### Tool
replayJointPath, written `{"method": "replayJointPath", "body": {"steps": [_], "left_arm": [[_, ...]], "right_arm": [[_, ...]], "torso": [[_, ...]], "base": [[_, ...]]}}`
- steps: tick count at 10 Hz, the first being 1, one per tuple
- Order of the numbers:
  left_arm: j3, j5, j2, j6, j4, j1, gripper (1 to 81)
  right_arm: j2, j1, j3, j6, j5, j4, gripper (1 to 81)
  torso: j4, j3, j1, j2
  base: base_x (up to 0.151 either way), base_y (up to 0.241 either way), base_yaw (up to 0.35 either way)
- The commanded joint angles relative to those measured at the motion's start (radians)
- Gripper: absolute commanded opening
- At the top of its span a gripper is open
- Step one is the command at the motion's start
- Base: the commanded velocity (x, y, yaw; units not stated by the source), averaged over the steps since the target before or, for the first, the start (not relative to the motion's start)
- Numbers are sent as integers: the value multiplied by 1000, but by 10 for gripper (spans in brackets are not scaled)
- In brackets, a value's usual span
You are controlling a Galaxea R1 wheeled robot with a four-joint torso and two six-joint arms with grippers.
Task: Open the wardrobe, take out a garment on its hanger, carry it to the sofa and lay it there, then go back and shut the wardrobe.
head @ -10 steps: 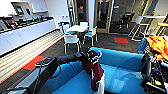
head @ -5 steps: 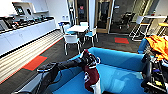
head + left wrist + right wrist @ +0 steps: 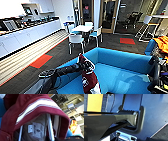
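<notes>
The left tool [image 3: 86, 65] hung over the blue sofa [image 3: 120, 72], pinching the white hanger [image 3: 50, 127] that carried the maroon jacket [image 3: 88, 80]; the jacket hung lengthwise downward, collar up by the tool and white-trimmed hem toward the seat. In the left wrist view the hanger's white bars ran inside the striped collar beside the neck label [image 3: 36, 129]. Beyond the sofa stood white-and-blue chairs [image 3: 76, 40] around a small white worktop [image 3: 82, 28]; I could not tell how the right tool stood.
</notes>
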Motion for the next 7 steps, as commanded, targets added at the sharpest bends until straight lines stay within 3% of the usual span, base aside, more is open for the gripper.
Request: {"method": "replayJointPath", "body": {"steps": [1,7], "left_arm": [[-35,-19,3,16,62,-156,10],[-175,-26,-40,22,68,-86,10]], "right_arm": [[19,16,19,-5,-59,-10,811],[19,14,17,-6,-59,-10,811]], "torso": [[0,0,0,0],[2,0,0,0]], "base": [[0,0,0],[0,0,0]]}}
